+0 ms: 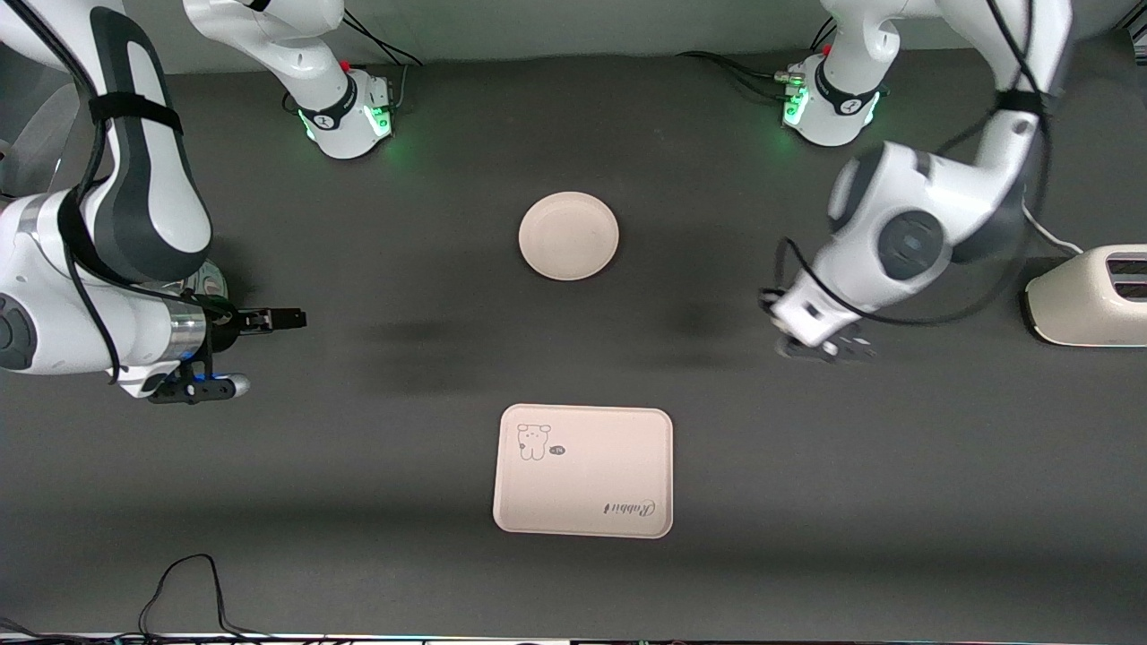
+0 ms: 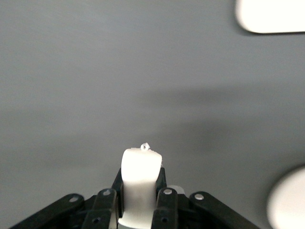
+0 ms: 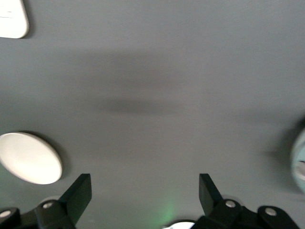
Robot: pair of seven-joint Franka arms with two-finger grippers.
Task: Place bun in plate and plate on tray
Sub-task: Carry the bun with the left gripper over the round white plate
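Note:
The bun (image 2: pixel 140 164) is a small off-white lump held between the fingers of my left gripper (image 2: pixel 140 183), which is shut on it. That gripper (image 1: pixel 824 348) hangs over bare table toward the left arm's end, apart from the plate and the tray. The bun does not show in the front view. The round cream plate (image 1: pixel 568 236) lies empty mid-table, and also shows in the left wrist view (image 2: pixel 289 202). The rectangular tray (image 1: pixel 582 484) with the animal print lies nearer the front camera and is empty. My right gripper (image 1: pixel 288 318) is open and empty at the right arm's end (image 3: pixel 145 191).
A cream toaster (image 1: pixel 1089 296) stands at the left arm's end of the table. A pale round object (image 1: pixel 211 282) is partly hidden under the right arm. Cables (image 1: pixel 193 591) lie along the table's front edge.

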